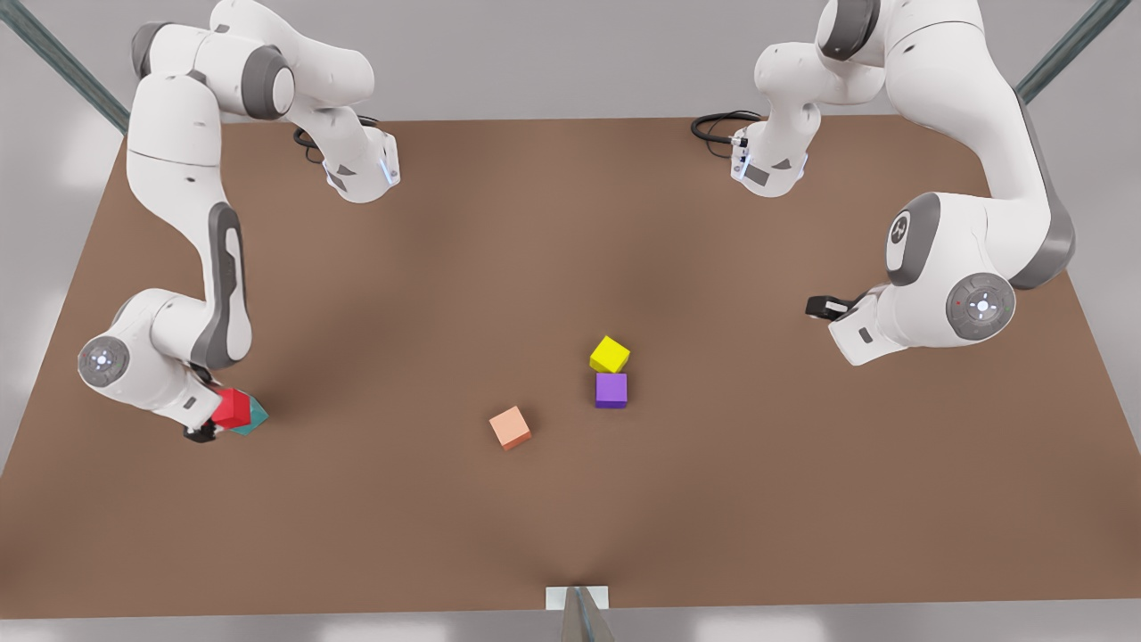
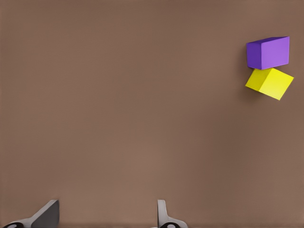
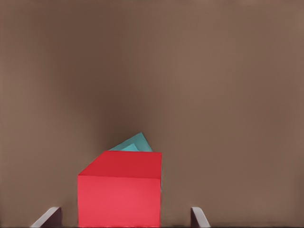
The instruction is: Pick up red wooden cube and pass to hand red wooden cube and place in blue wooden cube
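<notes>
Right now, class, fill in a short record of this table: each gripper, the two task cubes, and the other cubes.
right gripper: at the front view's left, open, fingers either side of the red wooden cube
blue wooden cube: teal, right behind the red one; cannot tell whether red rests on it
left gripper: at the front view's right, open, waiting above bare table
purple cube: mid-table, touching the yellow cube
salmon cube: alone, nearer the front edge
</notes>
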Controlling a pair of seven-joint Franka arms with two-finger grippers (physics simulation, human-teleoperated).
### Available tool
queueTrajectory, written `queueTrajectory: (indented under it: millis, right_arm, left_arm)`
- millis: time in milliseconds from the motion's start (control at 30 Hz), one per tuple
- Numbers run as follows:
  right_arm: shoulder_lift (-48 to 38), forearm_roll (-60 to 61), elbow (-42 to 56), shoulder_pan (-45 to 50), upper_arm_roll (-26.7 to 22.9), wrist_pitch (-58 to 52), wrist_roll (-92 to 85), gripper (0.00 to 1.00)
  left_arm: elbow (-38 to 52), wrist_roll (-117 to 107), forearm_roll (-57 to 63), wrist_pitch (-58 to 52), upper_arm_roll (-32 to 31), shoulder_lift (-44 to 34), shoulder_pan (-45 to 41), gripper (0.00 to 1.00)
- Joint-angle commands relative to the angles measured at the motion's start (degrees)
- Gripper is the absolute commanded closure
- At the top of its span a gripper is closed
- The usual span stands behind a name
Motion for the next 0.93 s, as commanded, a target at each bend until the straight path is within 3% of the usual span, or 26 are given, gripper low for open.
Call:
queueTrajectory:
  millis: [0, 133, 233, 267, 333, 433, 467, 500, 533, 633, 900]
  right_arm:
    - [-1.74, 2.33, 0.30, 0.40, 0.05, -6.15, 0.86, 0.00]
    - [-3.76, 2.24, 11.71, 4.09, -0.04, -28.55, 33.67, 0.00]
    - [-1.65, 1.80, 19.18, 5.58, 0.05, -39.27, 85.06, 0.00]
    - [1.50, 2.68, 27.60, 6.37, 0.75, -50.15, 107.13, 0.00]
    - [1.87, 1.89, 32.38, 9.01, 1.02, -54.40, 122.23, 0.00]
    - [-1.65, -1.53, 32.12, 8.84, 1.28, -57.39, 125.13, 0.00]
    - [-3.92, -3.37, 31.59, 6.66, 4.86, -56.96, 125.22, 0.00]
    - [-7.18, -13.89, 31.32, 0.59, 17.41, -55.73, 125.31, 0.00]
    - [-12.28, -17.89, 27.02, -4.34, 26.15, -54.23, 125.75, 0.00]
    - [-16.06, -12.88, 21.49, -4.79, 25.80, -51.25, 125.75, 0.00]
    - [-16.68, -10.50, 20.60, -5.40, 25.01, -49.04, 125.57, 0.00]
  left_arm:
    - [0.02, -1.20, 0.03, -0.17, 0.00, -0.07, 0.00, 0.00]
    - [0.02, -1.20, 0.03, -0.09, 0.00, -0.07, 0.00, 0.00]
    - [0.02, -1.20, 0.03, 0.00, 0.00, 0.02, -0.09, 0.00]
    - [0.02, -1.20, 0.03, 0.00, 0.00, 0.02, -0.09, 0.00]
    - [0.02, -1.20, 0.03, 0.09, 0.00, 0.02, -0.09, 0.00]
    - [0.02, -1.20, 0.03, 0.09, 0.00, 0.28, -0.09, 0.00]
    - [0.02, -1.20, 0.03, 0.09, 0.00, 0.28, -0.09, 0.00]
    - [0.02, -1.20, 0.03, 0.09, 0.00, 0.28, -0.09, 0.00]
    - [0.02, -1.20, 0.03, 0.09, 0.00, 0.28, -0.09, 0.00]
    - [0.02, -1.20, 0.03, 0.00, 0.00, 0.28, -0.09, 0.00]
    - [0.02, -1.20, 0.11, -0.09, 0.00, 0.28, -0.17, 0.00]
